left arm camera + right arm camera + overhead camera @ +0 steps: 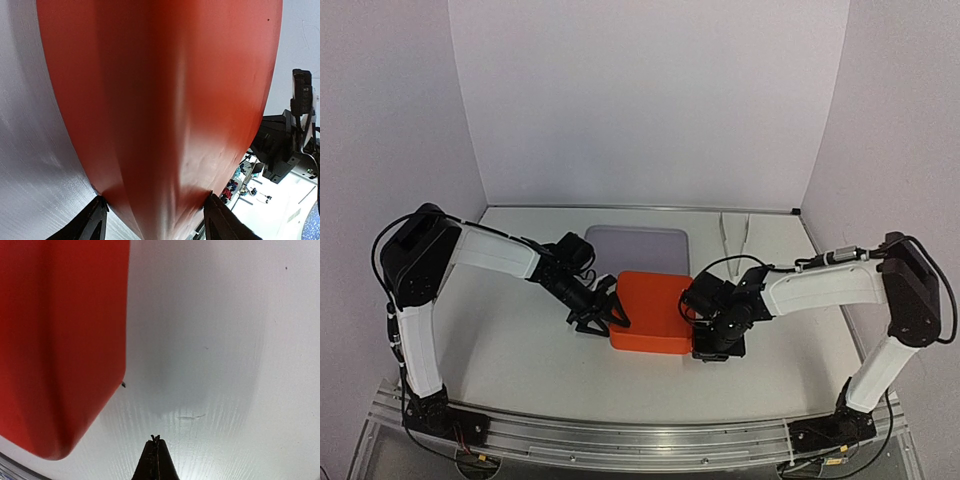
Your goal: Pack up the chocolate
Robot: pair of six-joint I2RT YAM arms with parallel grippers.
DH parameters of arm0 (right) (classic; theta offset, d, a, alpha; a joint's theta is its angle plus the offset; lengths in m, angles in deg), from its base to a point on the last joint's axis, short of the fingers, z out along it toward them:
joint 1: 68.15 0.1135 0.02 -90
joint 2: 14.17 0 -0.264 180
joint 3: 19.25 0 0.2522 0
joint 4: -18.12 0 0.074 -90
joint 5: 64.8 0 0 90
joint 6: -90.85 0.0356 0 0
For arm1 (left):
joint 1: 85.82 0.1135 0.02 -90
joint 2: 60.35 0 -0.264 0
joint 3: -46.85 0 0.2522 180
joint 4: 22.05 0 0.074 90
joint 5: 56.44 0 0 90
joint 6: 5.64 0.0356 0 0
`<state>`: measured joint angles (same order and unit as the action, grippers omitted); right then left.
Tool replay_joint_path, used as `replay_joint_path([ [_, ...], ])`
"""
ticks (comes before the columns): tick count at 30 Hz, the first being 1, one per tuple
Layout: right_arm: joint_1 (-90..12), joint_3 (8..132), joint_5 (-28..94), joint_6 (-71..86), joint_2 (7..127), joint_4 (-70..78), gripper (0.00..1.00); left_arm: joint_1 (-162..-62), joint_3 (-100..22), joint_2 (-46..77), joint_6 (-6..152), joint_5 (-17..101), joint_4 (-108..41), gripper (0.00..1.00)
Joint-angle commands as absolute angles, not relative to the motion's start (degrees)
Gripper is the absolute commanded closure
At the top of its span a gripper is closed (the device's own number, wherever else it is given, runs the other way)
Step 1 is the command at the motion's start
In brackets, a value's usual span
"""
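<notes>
The left gripper clamps the probably stiff, light orange lid at its corner; the right gripper is closed and empty; chocolate unseen.

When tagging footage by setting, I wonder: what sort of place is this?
Likely a robotics lab bench: left arm and right arm on a metal rail, a white table, plain white backdrop panels.

An orange square plastic lid with rounded corners lies at the centre of the frame on the white table. The left gripper straddles its lower-left corner, black fingers on either side. The right gripper sits against the lid's right edge. Just above the lid lies a translucent pale-grey rectangular tray. Two narrow white paper shapes stand at upper right, well apart from it.
</notes>
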<state>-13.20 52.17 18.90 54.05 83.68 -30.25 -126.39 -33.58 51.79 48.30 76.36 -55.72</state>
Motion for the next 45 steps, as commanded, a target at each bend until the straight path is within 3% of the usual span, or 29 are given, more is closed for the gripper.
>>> replay_joint_path([
  [1, -12.8, 59.6, 16.5, 49.1, 77.7, -30.4, 1.0, -126.6, -29.4, 54.3, 48.5, 63.3, -61.8, 0.36],
  [7, -12.9, 64.8, 12.8, 43.9, 74.2, -30.6, 1.0, -126.6, -30.6, 51.6, 48.6, 62.4, -61.1, 0.33],
  [9, -13.8, 65.4, 11.4, 44.3, 73.9, -30.5, 0.95, -126.5, -31.5, 49.4, 48.4, 61.0, -61.3, 0.3],
  [10, -14.4, 65.5, 10.9, 44.8, 73.6, -30.5, 0.88, -126.5, -32.0, 48.0, 48.3, 60.1, -61.4, 0.28],
  [15, -18.3, 65.1, 8.8, 45.8, 72.9, -30.6, 0.28, -126.4, -35.0, 40.6, 47.9, 51.5, -64.9, 0.02],
  [17, -20.7, 64.2, 9.3, 45.8, 72.1, -30.5, 0.22, -125.8, -35.8, 37.5, 47.4, 47.5, -66.0, 0.0],
  [22, -27.0, 63.2, 13.5, 44.2, 73.5, -29.9, 0.19, -120.7, -34.9, 33.4, 46.6, 48.1, -63.6, 0.0],
  [33, -31.4, 79.2, 29.1, 36.9, 98.1, -28.2, 0.18, -117.6, -38.2, 42.5, 47.9, 60.5, -53.1, 0.0],
  [38, -32.0, 82.1, 34.6, 36.9, 103.0, -27.1, 0.26, -118.0, -39.0, 46.6, 47.6, 62.1, -51.5, 0.02],
  [45, -32.0, 82.9, 43.7, 39.3, 106.7, -22.7, 0.4, -119.3, -38.9, 50.1, 46.7, 62.5, -51.5, 0.2],
])
